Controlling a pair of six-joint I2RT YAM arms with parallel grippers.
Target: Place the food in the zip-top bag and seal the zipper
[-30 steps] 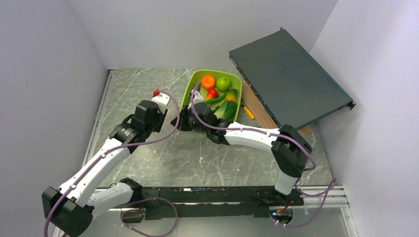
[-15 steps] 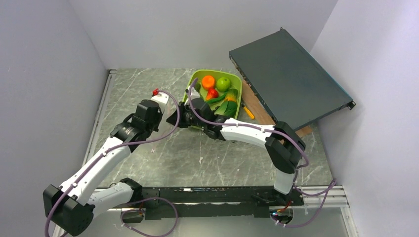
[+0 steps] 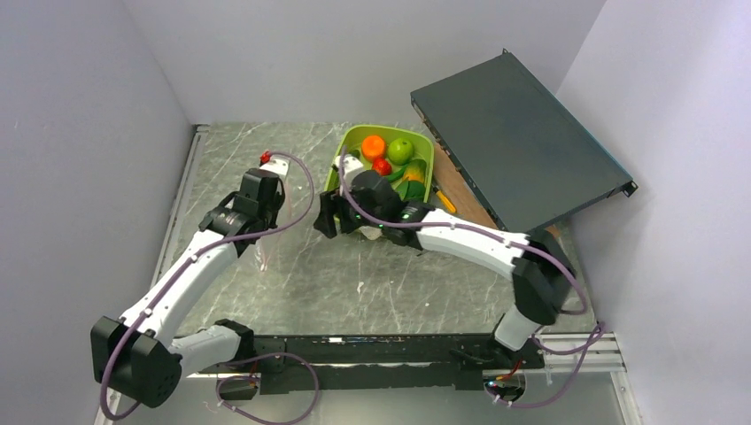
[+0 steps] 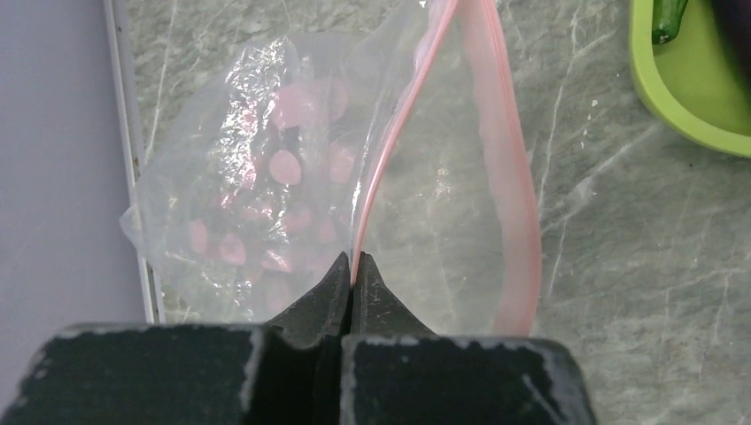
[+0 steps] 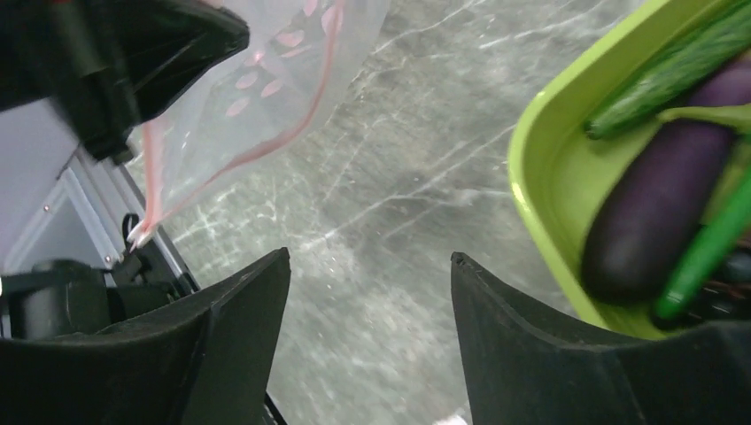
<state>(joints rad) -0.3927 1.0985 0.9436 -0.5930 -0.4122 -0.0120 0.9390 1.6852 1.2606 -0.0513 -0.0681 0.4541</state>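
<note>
The zip-top bag [image 4: 266,177] is clear with pink spots and hangs open over the marble table. My left gripper [image 4: 354,258] is shut on the near lip of its pink zipper [image 4: 390,150]. The far lip [image 4: 522,221] bows away to the right. My right gripper [image 5: 370,257] stands open with nothing between its fingers, above the table between the bag [image 5: 266,80] and the lime-green tray [image 5: 540,177]. The food lies in the tray: eggplant [image 5: 655,212], cucumber [image 5: 673,66], orange [image 3: 373,146], green apple [image 3: 400,150], red pepper [image 3: 382,166].
A dark flat rack unit [image 3: 518,142] leans at the back right over a wooden board [image 3: 460,195]. An orange-handled screwdriver [image 3: 445,202] lies beside the tray [image 3: 354,137]. White walls close in the left, back and right sides.
My left gripper closed on the zipper lip and shifted left with it. My right gripper went from shut to open and pulled back from the bag toward the tray.
</note>
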